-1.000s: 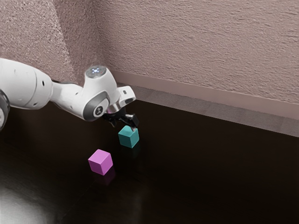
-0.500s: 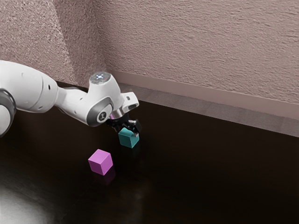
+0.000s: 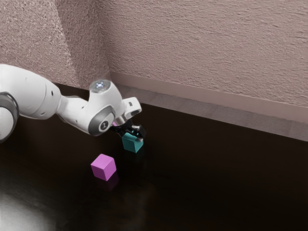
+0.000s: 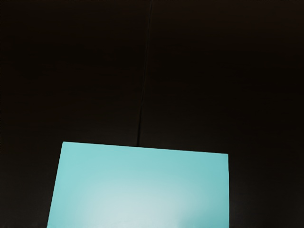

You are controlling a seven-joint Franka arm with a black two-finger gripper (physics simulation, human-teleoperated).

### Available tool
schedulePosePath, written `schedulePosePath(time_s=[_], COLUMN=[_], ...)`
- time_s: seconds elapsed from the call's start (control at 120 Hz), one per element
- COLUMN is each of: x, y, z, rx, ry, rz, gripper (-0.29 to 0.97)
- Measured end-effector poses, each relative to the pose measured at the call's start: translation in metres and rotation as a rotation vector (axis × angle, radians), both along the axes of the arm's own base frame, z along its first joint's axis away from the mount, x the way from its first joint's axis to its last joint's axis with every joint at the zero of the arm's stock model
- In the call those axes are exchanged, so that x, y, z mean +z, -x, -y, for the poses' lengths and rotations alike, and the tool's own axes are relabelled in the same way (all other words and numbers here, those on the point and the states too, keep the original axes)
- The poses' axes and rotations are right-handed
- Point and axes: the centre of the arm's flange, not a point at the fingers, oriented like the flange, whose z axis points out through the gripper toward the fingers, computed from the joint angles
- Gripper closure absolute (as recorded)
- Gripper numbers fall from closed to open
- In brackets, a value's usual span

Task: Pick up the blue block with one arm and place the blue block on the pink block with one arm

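— What is changed since half a second ago?
— The end effector [image 3: 131, 131] has been lowered onto the blue block [image 3: 133, 144], which is kept on the tabletop [image 3: 216, 183] toward its far edge, near the pink block [image 3: 103, 167].
— Closed on it?
— That cannot be told. In the wrist view the block's top face [image 4: 137, 187] is seen close beneath, cut off at the edge.

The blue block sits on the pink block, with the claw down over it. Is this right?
No. The blue block sits on the table, apart from the pink block, as the exterior view shows. The claw is down over it.
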Motion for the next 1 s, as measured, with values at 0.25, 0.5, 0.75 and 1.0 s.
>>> schedulePosePath(time_s=[0.25, 0.5, 0.75, 1.0], x=[0.0002, -0.0032, -0.0041, -0.0019], y=[0.0006, 0.0042, 0.0057, 0.0047], z=[-0.0003, -0.0036, -0.0039, -0.0068], rx=[-0.002, 0.0, -0.002, 0.001], ry=[0.004, 0.005, 0.01, 0.012], rz=[0.034, 0.049, 0.078, 0.097], gripper=[0.0, 0.01, 0.02, 0.04])
